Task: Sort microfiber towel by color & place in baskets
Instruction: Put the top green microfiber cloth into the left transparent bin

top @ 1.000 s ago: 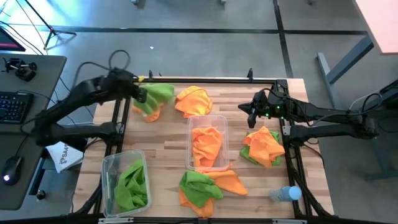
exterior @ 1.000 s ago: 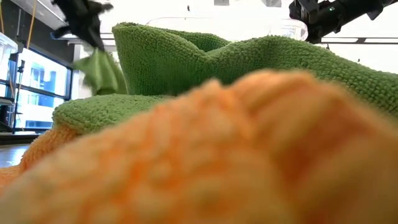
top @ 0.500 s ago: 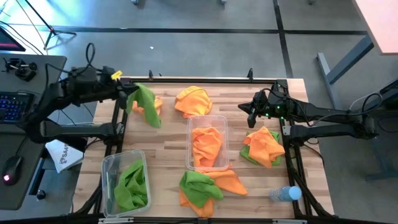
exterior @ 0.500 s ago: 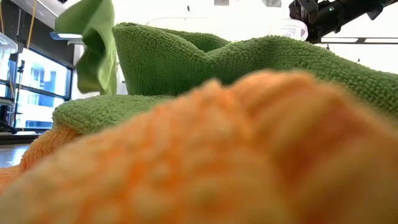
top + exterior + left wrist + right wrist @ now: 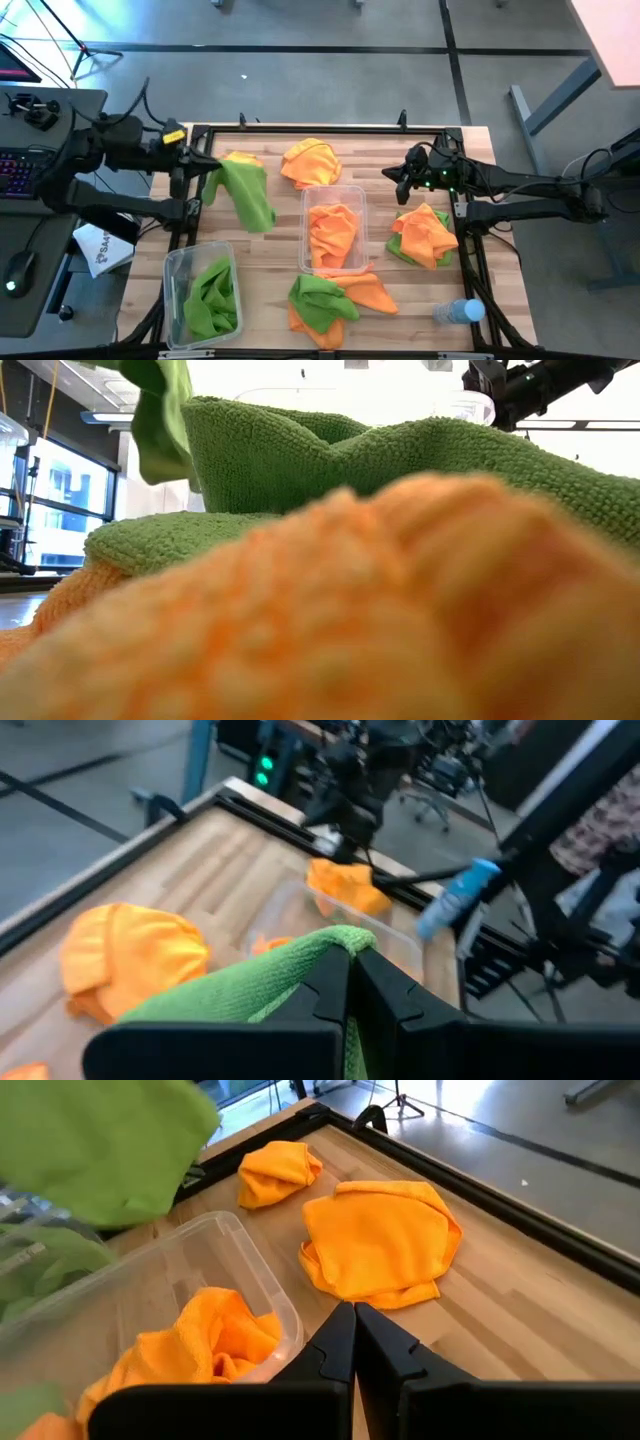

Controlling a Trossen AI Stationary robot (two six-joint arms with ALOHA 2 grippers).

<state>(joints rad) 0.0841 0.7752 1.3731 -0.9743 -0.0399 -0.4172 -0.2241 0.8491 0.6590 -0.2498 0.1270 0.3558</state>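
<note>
While the left hand (image 5: 207,168) is pinching a green towel (image 5: 248,193) at the upper left of the high view, the cloth is hanging lifted over the table (image 5: 265,260). Right hand (image 5: 400,178) is sitting clamped shut and empty at the upper right, above a green-and-orange pile (image 5: 424,237). Center basket (image 5: 334,232) is holding orange towels; lower-left basket (image 5: 200,293) is holding green ones. Loose orange towel (image 5: 311,161) is lying at top center, another orange one (image 5: 238,158) partly under the lifted cloth, mixed pile (image 5: 335,298) at bottom center. Water bottle (image 5: 458,312) is lying lower right.
</note>
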